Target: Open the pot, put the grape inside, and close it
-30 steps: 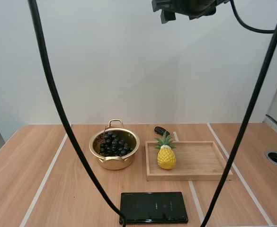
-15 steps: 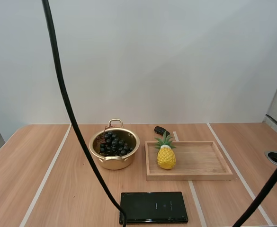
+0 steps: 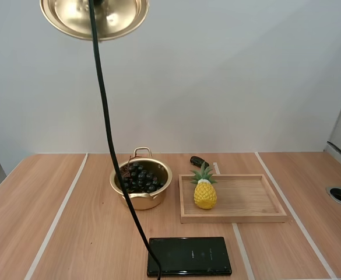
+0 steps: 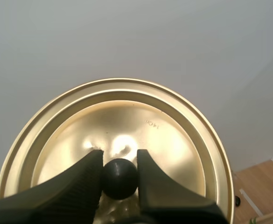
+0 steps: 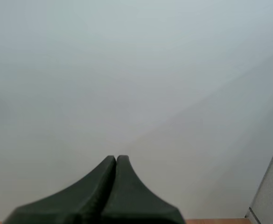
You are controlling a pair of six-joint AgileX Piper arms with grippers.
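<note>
Gold lid (image 3: 94,17) is held high above the tabletop (image 3: 71,233), its knob (image 4: 120,179) pinched by the left hand (image 4: 119,157); right hand (image 5: 116,161) closed, empty; grapes (image 3: 140,178) sit in the open pot (image 3: 141,202).

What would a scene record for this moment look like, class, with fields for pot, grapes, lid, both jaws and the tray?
pot: open, on the table, left of the tray
grapes: inside the pot
lid: raised well above the table, off the pot
left jaws: shut on the lid's black knob
right jaws: shut on nothing, lying together
tray: wooden, a pineapple upright at its left end
</note>
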